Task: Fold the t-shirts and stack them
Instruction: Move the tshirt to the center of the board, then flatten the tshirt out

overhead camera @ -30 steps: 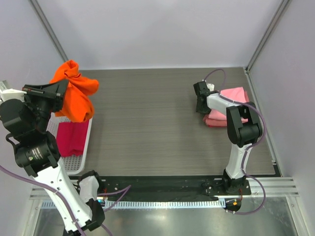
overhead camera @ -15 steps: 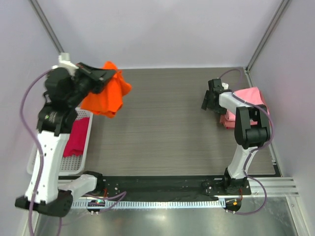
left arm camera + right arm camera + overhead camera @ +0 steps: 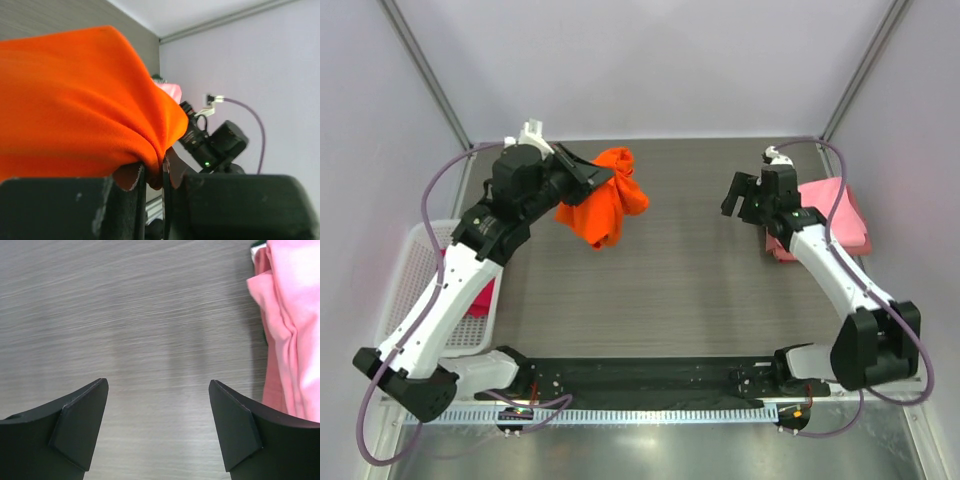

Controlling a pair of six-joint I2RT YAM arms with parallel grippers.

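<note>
Elbow bent, the left arm rises from its base and leans toward the far middle of the table (image 3: 660, 285). The left gripper (image 3: 582, 182) pinches a fold of the orange t-shirt (image 3: 610, 205), which hangs bunched from its fingers. The right arm reaches, elbow bent, toward the far middle, and the right gripper (image 3: 157, 385) has its fingers spread wide over bare tabletop, just beside the folded pink t-shirts (image 3: 832, 215). A magenta t-shirt (image 3: 480, 298) lies in the white basket (image 3: 405, 290) at the left edge, partly hidden by the left arm
</note>
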